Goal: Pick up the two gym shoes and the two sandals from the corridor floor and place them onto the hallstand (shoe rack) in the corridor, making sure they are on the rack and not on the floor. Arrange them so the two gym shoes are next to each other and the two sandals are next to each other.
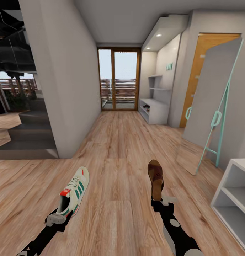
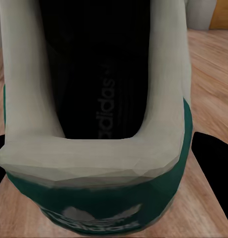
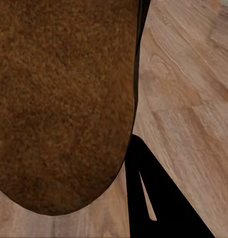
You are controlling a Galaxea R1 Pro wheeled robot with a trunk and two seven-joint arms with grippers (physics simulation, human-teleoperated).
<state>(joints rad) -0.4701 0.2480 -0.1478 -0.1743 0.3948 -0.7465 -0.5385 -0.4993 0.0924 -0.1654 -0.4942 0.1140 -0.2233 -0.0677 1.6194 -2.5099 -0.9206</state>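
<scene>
My left gripper is shut on the heel of a cream-white gym shoe with green stripes, held above the corridor floor. In the left wrist view the gym shoe shows its green heel and dark inside. A dark-brown sandal stands out in front of my right gripper, which is shut on its rear end. Close up in the right wrist view, the sandal is a wide brown surface. The hallstand stands far down the corridor on the right, with wall shelves above it and something small and dark on a low shelf.
A low white shelf unit stands close at the right. A tall grey mirror on a teal frame leans on the right wall beside an orange door. Grey steps lie left, and a glass door ends the corridor.
</scene>
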